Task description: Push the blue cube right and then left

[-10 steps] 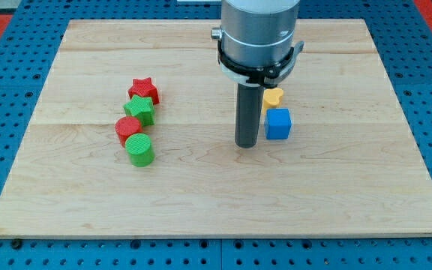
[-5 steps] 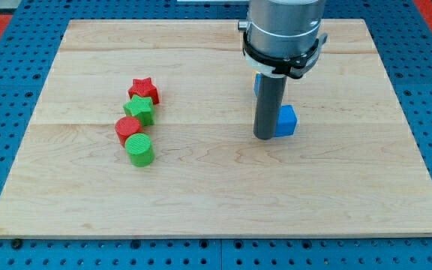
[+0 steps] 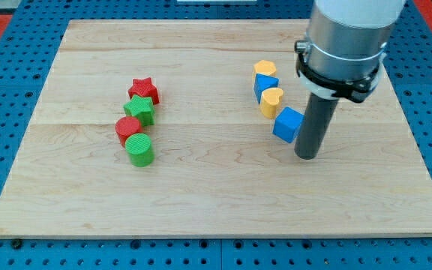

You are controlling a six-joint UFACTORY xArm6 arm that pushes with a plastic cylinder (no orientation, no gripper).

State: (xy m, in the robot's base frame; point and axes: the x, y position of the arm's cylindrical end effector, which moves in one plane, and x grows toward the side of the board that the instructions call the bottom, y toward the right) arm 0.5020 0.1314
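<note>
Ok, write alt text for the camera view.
My tip sits just right of the blue cube on a wooden board. Above the cube are two yellow blocks and another blue one; red and green blocks cluster at the view's left.

On the wooden board [image 3: 201,187] there are eight blocks in total. Two are red: one red star [image 3: 144,89] and one red cylinder [image 3: 127,130]. Two are green: one green star [image 3: 139,110] and one green cylinder [image 3: 139,149]. Two are blue: one blue cube [image 3: 286,124] and one other blue block [image 3: 266,85], its shape not clear. Two are yellow: one yellow heart [image 3: 271,100] and one yellow block [image 3: 264,68] of unclear shape. There is one rod with one tip [image 3: 307,156].
</note>
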